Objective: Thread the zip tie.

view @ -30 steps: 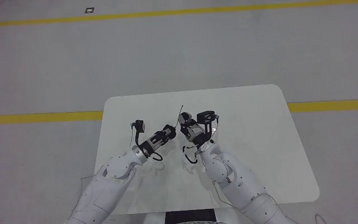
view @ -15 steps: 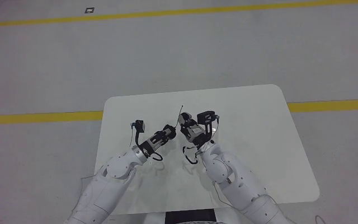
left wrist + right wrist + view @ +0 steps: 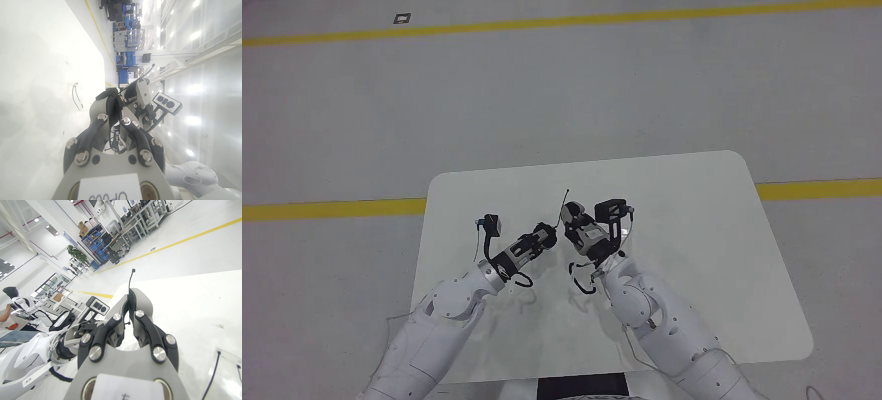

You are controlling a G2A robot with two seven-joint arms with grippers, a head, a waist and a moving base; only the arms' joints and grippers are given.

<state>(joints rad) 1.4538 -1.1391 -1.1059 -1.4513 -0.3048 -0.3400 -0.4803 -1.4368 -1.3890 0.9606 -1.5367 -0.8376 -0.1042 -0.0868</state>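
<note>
Centrally, the right tool (image 3: 129,298) is clenched on one black zip tie (image 3: 130,280). The tie is held upright above the tabletop (image 3: 692,200), left of its middle and well clear of every edge. The tie's head stands free beyond the tool's tip, while the strap's lower run is partly hidden between the pads (image 3: 132,297). Facing it, tip to tip, is the left tool (image 3: 544,237); it is clenched too. Each tool's base bears one white label (image 3: 107,186), two in all, with print cut off at the frame edge. A second zip tie (image 3: 76,96) lies flat and loose on the tabletop. Further dark straps (image 3: 215,366) under clear film (image 3: 226,357) are cut off; their number is uncertain.
</note>
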